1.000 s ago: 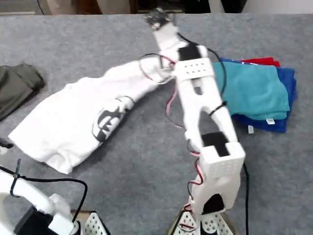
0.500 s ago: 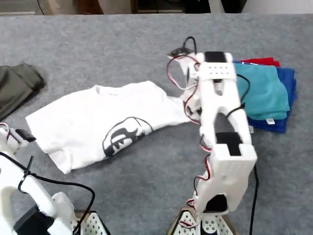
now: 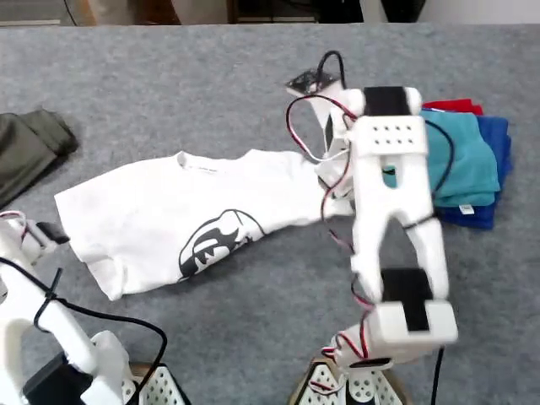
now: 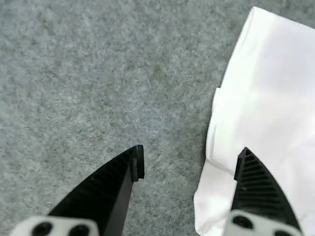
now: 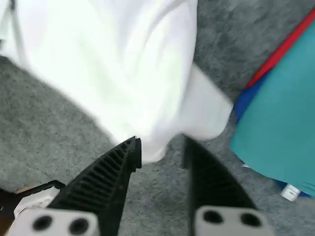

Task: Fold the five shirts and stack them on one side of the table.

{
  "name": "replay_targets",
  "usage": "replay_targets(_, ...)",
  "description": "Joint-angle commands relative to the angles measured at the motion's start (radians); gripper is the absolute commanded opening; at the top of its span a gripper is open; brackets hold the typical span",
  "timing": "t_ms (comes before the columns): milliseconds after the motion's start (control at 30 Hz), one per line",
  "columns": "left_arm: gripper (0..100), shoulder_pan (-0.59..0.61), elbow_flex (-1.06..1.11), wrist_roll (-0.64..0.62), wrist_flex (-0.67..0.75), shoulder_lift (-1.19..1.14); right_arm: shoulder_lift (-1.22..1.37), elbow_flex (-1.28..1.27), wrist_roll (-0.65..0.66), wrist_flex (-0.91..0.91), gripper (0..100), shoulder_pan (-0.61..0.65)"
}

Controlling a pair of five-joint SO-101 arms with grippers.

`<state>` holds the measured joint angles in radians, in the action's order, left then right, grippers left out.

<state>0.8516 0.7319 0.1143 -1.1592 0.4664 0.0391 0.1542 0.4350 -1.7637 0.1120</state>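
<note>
A white shirt [image 3: 194, 219] with a black print lies spread across the middle of the table. My right arm [image 3: 384, 143] stands over the shirt's right end, next to the folded stack. In the right wrist view my right gripper [image 5: 160, 145] is open, and the white shirt's [image 5: 123, 64] edge hangs between its fingers. My left gripper [image 4: 192, 158] is open above bare table, beside the white shirt's [image 4: 266, 98] other end. In the high view it sits at the left edge [image 3: 29, 232].
A stack of folded shirts lies at the right, teal [image 3: 460, 160] on top of blue [image 3: 498, 139] and red [image 3: 456, 105]. A crumpled olive shirt [image 3: 29, 148] lies at the far left. The table [image 3: 169, 76] is grey cloth, bare at the back.
My right arm drew the shirt's end frontward and right, toward the stack; the shirt now lies flatter. The left gripper came up beside the shirt's left end.
</note>
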Motion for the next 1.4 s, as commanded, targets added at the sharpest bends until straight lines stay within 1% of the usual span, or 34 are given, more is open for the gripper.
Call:
replay_targets(0,30,0.071,-0.005,0.006,0.012,0.01,-0.133,0.004,0.023,-0.017,41.1,0.016)
replay_targets(67,30,0.098,-0.005,0.006,0.012,0.012,-0.166,0.005,0.025,0.009,42.9,0.025)
replay_targets(167,30,0.104,-0.003,0.006,0.008,0.012,-0.183,0.005,-0.012,0.074,40.3,0.07)
replay_targets(233,30,0.101,-0.002,0.006,0.005,0.012,-0.165,-0.002,-0.041,0.123,37.3,0.159)
replay_targets(300,30,0.101,-0.002,0.005,0.005,0.012,-0.113,-0.002,-0.078,0.178,34.1,0.274)
replay_targets(400,30,0.11,-0.002,0.005,0.005,0.013,0.027,0.007,-0.147,0.284,30.3,0.455)
replay_targets(467,30,0.114,-0.002,0.006,0.005,0.013,0.15,0.024,-0.18,0.367,29.5,0.553)
replay_targets(567,30,0.135,0.008,0.006,0.005,0.013,0.36,0.116,-0.222,0.456,29.6,0.641)
replay_targets(667,30,0.161,0.023,0.006,0.006,0.013,0.587,0.292,-0.258,0.473,29.6,0.673)
replay_targets(767,30,0.18,0.041,0.057,0.006,0.013,0.808,0.515,-0.265,0.434,29.4,0.677)
replay_targets(867,30,0.215,0.06,0.095,0.012,0.013,1.001,0.774,-0.269,0.327,28.7,0.661)
replay_targets(933,30,0.233,0.061,0.107,0.012,0.013,1.107,0.97,-0.27,0.232,23.0,0.631)
replay_targets(967,30,0.238,0.061,0.114,0.012,0.013,1.153,1.069,-0.27,0.19,17.5,0.607)
replay_targets(1033,30,0.239,0.06,0.118,0.012,0.013,1.242,1.262,-0.267,0.137,3.0,0.547)
replay_targets(1067,30,0.236,0.06,0.118,0.012,0.013,1.282,1.342,-0.262,0.133,0.0,0.512)
replay_targets(1133,30,0.233,0.057,0.118,0.012,0.013,1.351,1.477,-0.262,0.12,4.9,0.426)
replay_targets(1167,30,0.233,0.057,0.118,0.014,0.013,1.374,1.52,-0.264,0.117,5.1,0.381)
replay_targets(1233,30,0.221,0.055,0.118,0.015,0.013,1.377,1.503,-0.264,0.101,2.5,0.302)
replay_targets(1267,30,0.212,0.063,0.118,0.026,0.013,1.369,1.48,-0.264,0.078,0.6,0.265)
replay_targets(1367,30,0.173,0.078,0.11,0.055,0.013,1.343,1.443,-0.253,-0.023,0.5,0.18)
